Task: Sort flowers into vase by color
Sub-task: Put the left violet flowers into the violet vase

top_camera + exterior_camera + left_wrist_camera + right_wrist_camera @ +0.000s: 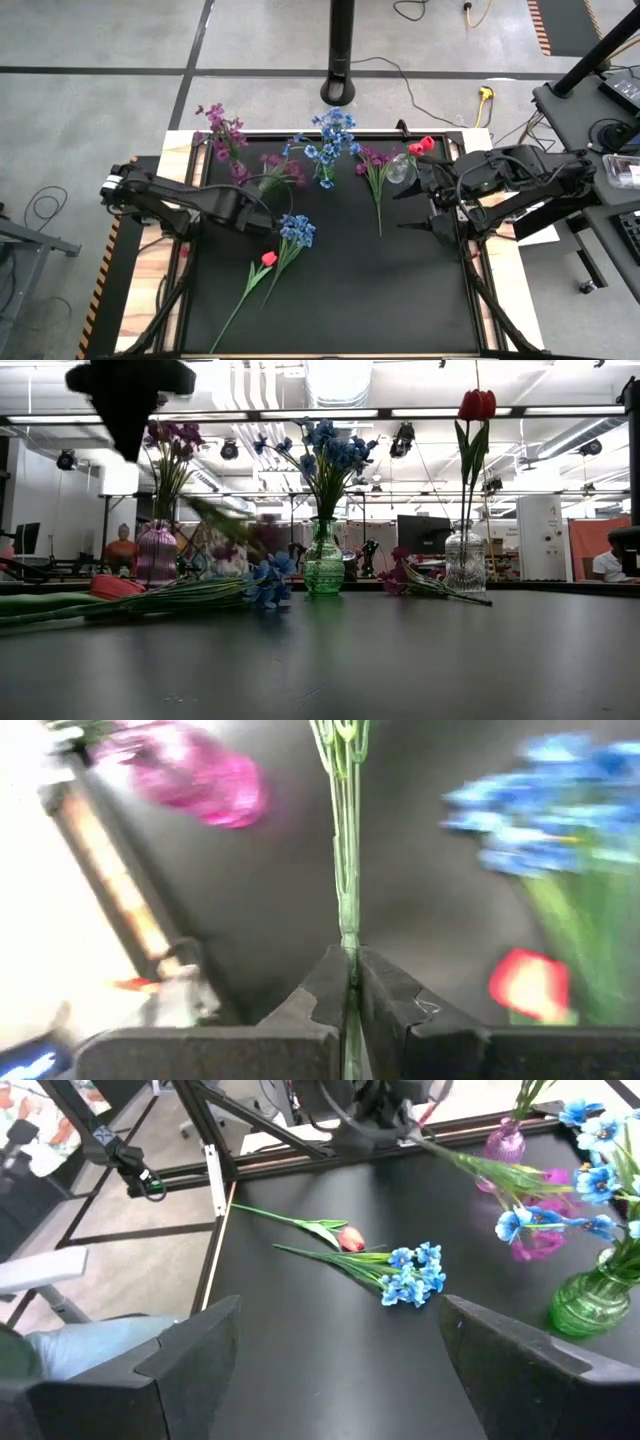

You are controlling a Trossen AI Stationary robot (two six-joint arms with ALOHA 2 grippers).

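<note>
My left gripper (350,965) (268,205) is shut on a purple-magenta flower (282,170) between the purple vase (226,142) and the green vase (327,181). The purple vase holds purple blooms. Blue blooms (330,130) stand in the green vase (323,565). A red tulip (477,405) stands in the clear vase (398,170). Another purple flower (376,165) lies flat on the mat by the clear vase. A blue flower (297,230) and a red tulip (268,258) lie flat near the mat's middle. My right gripper (340,1340) (428,208) is open, right of the clear vase. My left gripper pinches the thin green stem (347,925) of the purple-magenta flower between its two fingers (320,985). The stem runs straight out ahead of the fingertips to the blooms (190,775). The flower shows blurred above the tabletop in the low view (245,532), lifted clear and slanting.
The three vases stand in a row along the black mat's far edge (330,134). A black pole base (340,92) sits on the floor beyond the table. The right of the mat's near half (380,300) is bare. People show far off in the room in the low view.
</note>
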